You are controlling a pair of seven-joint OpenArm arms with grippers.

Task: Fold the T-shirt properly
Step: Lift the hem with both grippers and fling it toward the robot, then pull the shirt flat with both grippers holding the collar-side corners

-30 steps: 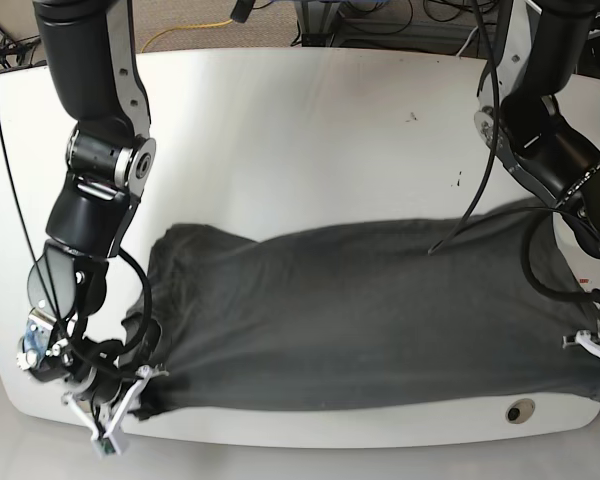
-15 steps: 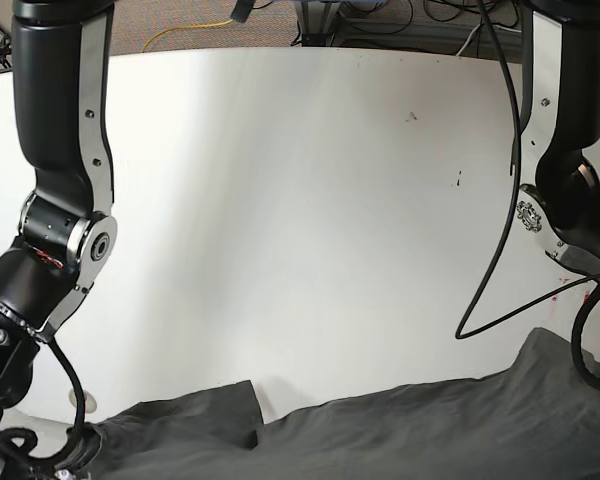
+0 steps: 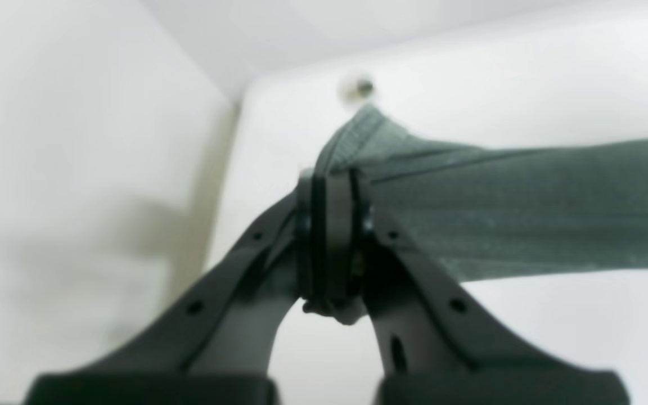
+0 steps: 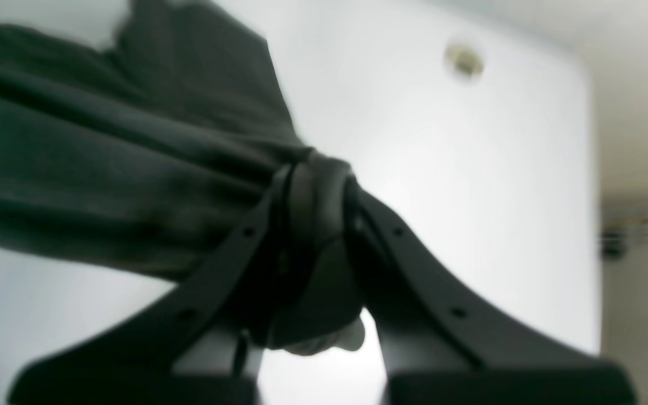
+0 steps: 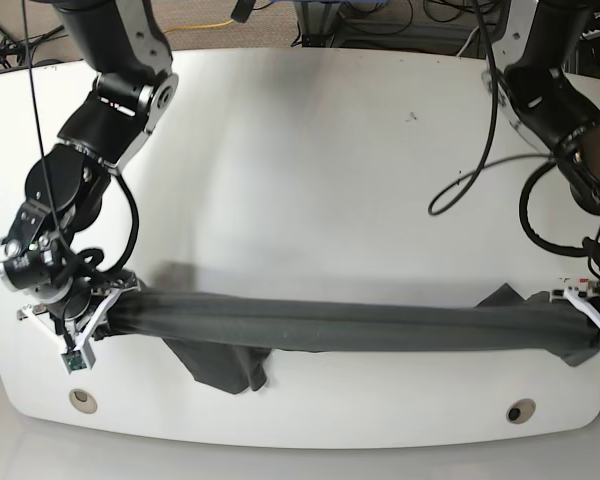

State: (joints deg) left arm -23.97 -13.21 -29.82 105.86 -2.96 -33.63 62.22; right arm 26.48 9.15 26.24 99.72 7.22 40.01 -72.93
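Two grippers hold the T-shirt (image 5: 360, 335), one at each end, so that the dark cloth is drawn into a long, narrow band running side to side along the near part of the white worktop (image 5: 310, 180). My left gripper (image 3: 331, 185) has its jaws closed flat on a bunched corner of the cloth: the fabric is pinched between my fingertips (image 3: 358, 191), a small tip of it stands up past them, and the rest leads away to one side as a taut ribbed strip. My right gripper (image 4: 315, 180) is likewise clamped on a gathered end; here the cloth wraps thickly around my fingertips and spreads away in deep folds. In the base view the left gripper (image 5: 592, 318) is near the worktop's near corner on that view's right, and the right gripper (image 5: 80, 325) is near the opposite near corner. Between them, a loose flap of the T-shirt hangs below the band and lies on the worktop.
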